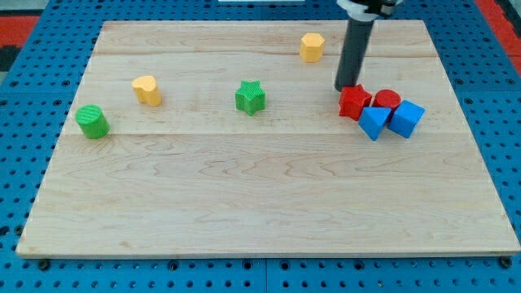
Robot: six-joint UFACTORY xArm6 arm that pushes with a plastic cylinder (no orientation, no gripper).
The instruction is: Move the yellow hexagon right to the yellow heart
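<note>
tip: my tip [343,89] is down on the board [244,212], far right area, touching or just beside the far-left edge of the red star [353,102]. No jaws on this rig, just a bare rod, so no open/closed state to report.

target: yellow hexagon [312,47], far edge of the board, right of centre.

goal: yellow heart [147,89], left side, slightly nearer than the hexagon. The two are well apart.

key relation: hexagon lies up and to the left of my tip, near but not touching. That puts the tip on the hexagon's right and near side.

push direction: to reach the heart's right side, the hexagon has to go left and a bit nearer. The tip is already on roughly the correct side; my guess is it wants to come in more from the far right so the push line runs toward the heart.

obstacle: green star [251,97] sits near that line, between the two yellow blocks and slightly nearer. A low path may clip it.

clutter: red cylinder [387,100] and two blue blocks [391,120] are bunched just right of the tip; pulling away leftward clears them.

other: green cylinder [93,121] far left, off the path.
</note>
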